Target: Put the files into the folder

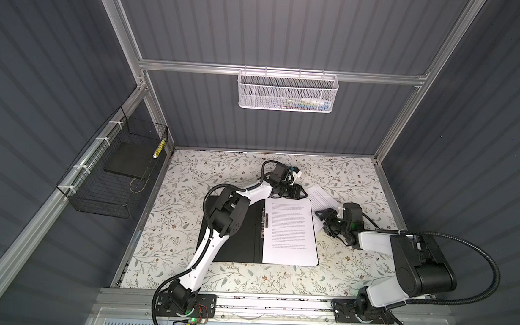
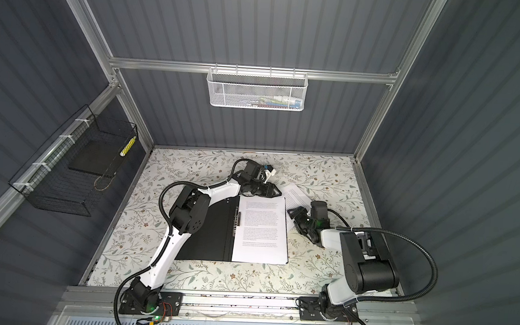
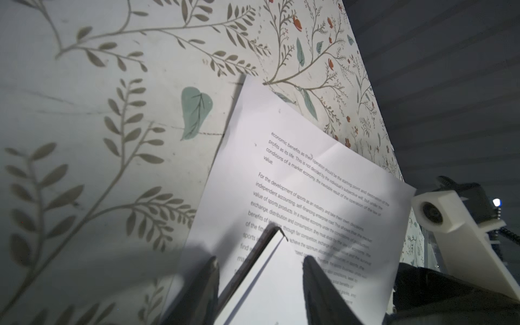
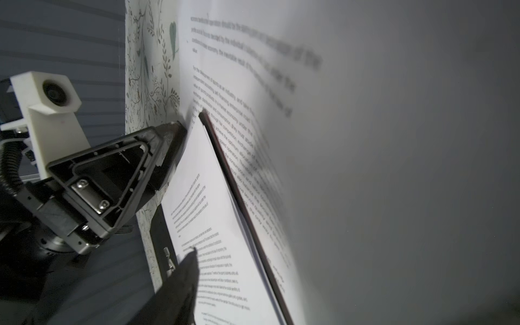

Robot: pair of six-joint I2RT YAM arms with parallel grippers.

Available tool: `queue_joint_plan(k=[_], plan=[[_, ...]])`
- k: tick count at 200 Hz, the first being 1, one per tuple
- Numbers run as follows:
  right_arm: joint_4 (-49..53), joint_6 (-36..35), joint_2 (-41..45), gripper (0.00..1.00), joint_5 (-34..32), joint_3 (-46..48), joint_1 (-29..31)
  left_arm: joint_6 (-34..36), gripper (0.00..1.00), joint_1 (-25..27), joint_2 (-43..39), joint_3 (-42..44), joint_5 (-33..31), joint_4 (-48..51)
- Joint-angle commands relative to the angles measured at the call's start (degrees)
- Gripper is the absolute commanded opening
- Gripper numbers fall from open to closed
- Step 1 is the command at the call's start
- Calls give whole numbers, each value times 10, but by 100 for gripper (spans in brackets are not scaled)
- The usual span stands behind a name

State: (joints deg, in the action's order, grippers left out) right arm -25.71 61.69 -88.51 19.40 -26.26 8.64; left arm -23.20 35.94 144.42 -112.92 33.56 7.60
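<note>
Folder (image 1: pixel 242 230) lies open and flat on floral table (image 1: pixel 190 171), black inside up, toward the near side w/ the arm bases. Metal clip (image 1: pixel 264 220) runs along the spine at ctr. Printed sheet (image 1: pixel 288 230) sits squared on the folder's right half and covers nearly all of it. By the edge seen in the wrist views it looks like a few pgs stacked.

Further back, left gripper (image 1: pixel 301 193) is at the folder's far right corner in both top views. In left wrist view its fingers (image 3: pixel 208 281) stand apart w/ that corner btwn them. Nothing is pinched, and one finger is just beside the folder's dark edge.

Right gripper (image 1: pixel 323 221) is just off the folder's right edge, near the same corner and close to the left gripper. Right wrist view shows only one dark finger (image 4: pixel 188 270). The other is hidden by paper, but the gripper is open, not clamped.

Loose sheet (image 1: pixel 321 198) lies tilted on the table by that corner, partly tucked under the folder and partly below the right gripper. It fills much of the right wrist view, blurred.

Farthest: black wire basket (image 1: pixel 112 172) on the left wall w/ dark slab (image 1: pixel 125 161) inside. White mesh basket (image 1: pixel 286 92) hangs on the back rail, contents too small to tell.
</note>
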Motion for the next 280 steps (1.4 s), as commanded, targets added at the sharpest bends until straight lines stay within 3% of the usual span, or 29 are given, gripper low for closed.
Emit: queue_joint_plan(k=[1,36,57,121,160,230,280], plan=[[-28,11,-8,38,-52,15,3,-11,50,-5,23,30,-17,75],[-68,21,-30,18,-61,34,7,-16,50,-5,20,31,-11,68],[-97,24,-42,0,-68,45,9,-23,50,-5,18,30,3,61],[-107,-17,-9,0,-107,51,9,-73,62,-5,-25,24,56,-26],[67,-115,92,0,-148,-25,-3,-78,74,-5,-113,54,60,-68],[275,-259,152,0,-105,-190,-91,-66,82,-5,-342,246,-2,-132],[417,-325,173,0,-101,-334,-91,-6,85,-4,-517,408,-137,-82]])
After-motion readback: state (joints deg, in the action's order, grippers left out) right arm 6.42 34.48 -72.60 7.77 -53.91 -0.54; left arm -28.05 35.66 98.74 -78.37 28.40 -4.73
